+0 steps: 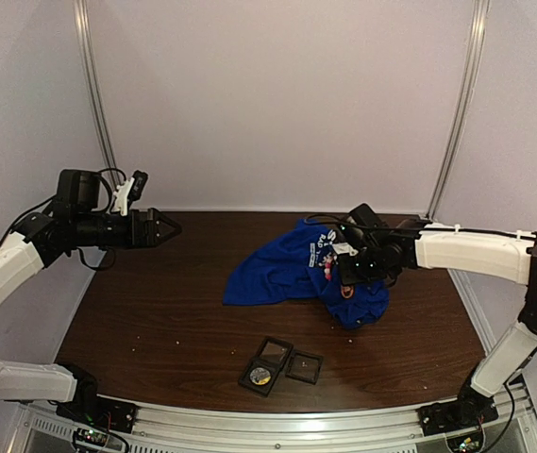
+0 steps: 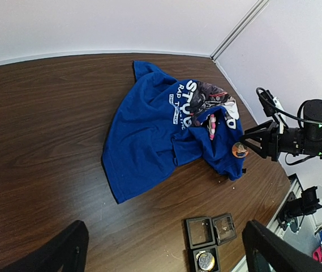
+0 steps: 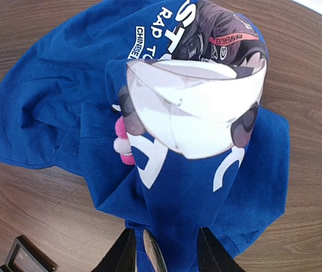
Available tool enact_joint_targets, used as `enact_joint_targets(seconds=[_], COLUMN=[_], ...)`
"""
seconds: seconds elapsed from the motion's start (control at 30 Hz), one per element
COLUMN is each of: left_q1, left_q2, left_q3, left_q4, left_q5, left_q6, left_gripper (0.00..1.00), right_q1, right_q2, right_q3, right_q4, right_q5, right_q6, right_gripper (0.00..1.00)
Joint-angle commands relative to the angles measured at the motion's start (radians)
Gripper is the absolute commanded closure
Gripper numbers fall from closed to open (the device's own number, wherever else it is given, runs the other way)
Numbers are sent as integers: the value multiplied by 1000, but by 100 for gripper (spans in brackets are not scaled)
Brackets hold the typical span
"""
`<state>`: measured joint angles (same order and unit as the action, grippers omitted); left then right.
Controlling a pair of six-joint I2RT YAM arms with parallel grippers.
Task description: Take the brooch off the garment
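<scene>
the dark brown wooden counter [image 1: 155,321] carries the soft royal-blue printed t-shirt [image 1: 277,269], crumpled right of centre. our left end effector [image 1: 172,227] hangs wide open, well apart to the left. the right end effector [image 2: 250,143] sits at the shirt's bunched near fold, jaws parted. there the small round orange brooch [image 2: 240,149] is pinned: light, rigid, probably slick. we judge its rim the best grip, since limp cloth will drag along.

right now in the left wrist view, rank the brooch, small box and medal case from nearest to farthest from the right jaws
1. brooch, on the right fold of the shirt
2. small box, on the table below the shirt
3. medal case, left of the small box, at the bottom edge
</scene>
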<state>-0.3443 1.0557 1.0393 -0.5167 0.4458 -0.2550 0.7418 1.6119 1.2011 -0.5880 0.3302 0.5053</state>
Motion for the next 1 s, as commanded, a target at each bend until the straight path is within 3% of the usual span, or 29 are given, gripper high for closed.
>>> enact_joint_targets(seconds=[0.0,0.1,0.23,0.4,0.7,0.77,0.87,0.97], left_q1=[-19,-29,-42,-67,-100,-122,-164,-225], left_q2=[1,0,-10,-47,-153,-162,-160,-121], left_q3=[-2,-2,-4,-54,-252,-276,-297,-305], left_q4=[30,33,39,85,242,255,269,301], left_q5=[9,8,2,-11,-70,-96,-147,-203], left_q6=[-5,-14,-24,-86,-246,-266,-290,-311], left_gripper=[3,3,3,3,3,2,3,3], right_q1=[-7,-7,-7,9,94,97,96,94], right_q2=[11,15,23,42,341,383,379,306], right_q3=[-38,-54,-55,-26,272,335,363,321], right_q4=[5,15,60,222,359,358,364,354], right_q5=[-15,-43,-121,-309,-377,-385,-381,-337], right_q6=[29,34,42,86,150,150,145,130], right_gripper=[64,75,99,100,100,93,63,44])
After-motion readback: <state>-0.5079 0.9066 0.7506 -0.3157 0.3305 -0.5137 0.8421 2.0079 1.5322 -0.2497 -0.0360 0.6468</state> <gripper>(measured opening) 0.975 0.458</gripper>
